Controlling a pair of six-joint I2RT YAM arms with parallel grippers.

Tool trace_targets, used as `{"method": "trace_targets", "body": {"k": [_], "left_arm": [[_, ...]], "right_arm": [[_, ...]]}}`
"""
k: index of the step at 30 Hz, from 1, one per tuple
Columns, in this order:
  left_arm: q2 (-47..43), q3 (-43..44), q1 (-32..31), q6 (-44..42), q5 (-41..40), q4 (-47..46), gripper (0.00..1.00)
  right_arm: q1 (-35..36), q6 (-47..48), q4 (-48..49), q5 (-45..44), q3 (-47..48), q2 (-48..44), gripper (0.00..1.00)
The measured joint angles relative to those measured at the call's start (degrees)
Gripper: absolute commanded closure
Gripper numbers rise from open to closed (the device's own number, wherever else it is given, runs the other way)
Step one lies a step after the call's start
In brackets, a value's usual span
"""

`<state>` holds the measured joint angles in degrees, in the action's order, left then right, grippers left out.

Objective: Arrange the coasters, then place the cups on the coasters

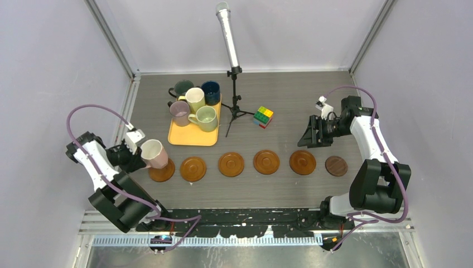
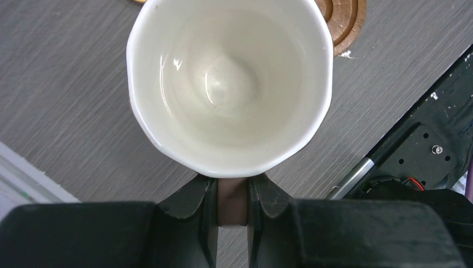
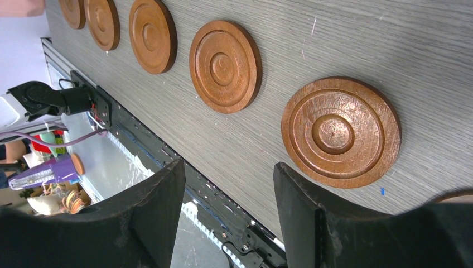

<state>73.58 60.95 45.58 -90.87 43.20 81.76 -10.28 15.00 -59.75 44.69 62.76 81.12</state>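
Top external: left pincer [image 1: 140, 158] holds cup [image 1: 155, 153], seemingly tilted.

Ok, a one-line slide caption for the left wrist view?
Left gripper shut on the handle of the pink mug, mouth facing the camera, coaster beyond.

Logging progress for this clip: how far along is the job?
Done: six coasters lie in a row. In hand: left gripper holds the pink mug at the leftmost coaster, not yet released. Left: five mugs sit on the tray; right gripper is open, empty.
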Motion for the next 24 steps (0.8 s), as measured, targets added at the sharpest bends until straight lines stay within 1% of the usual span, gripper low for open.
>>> {"method": "trace_targets", "body": {"k": [5,15,24], "left_arm": [[-2.71,-5.09,0.09,-1.36,-0.92,-1.9,1.0],[-3.43,-9.86,0.09,-1.33,-3.58,-8.17,0.98],[-2.38,-10.75,0.09,-0.63,-4.15,-11.76,0.98]], "right_arm": [[0.0,-0.17,0.15,0.0,0.0,0.0,0.36],[0.0,-0.2,0.26,-0.02,0.0,0.0,0.36],[0.0,-0.31,0.61,-0.02,0.0,0.02,0.36]]}}
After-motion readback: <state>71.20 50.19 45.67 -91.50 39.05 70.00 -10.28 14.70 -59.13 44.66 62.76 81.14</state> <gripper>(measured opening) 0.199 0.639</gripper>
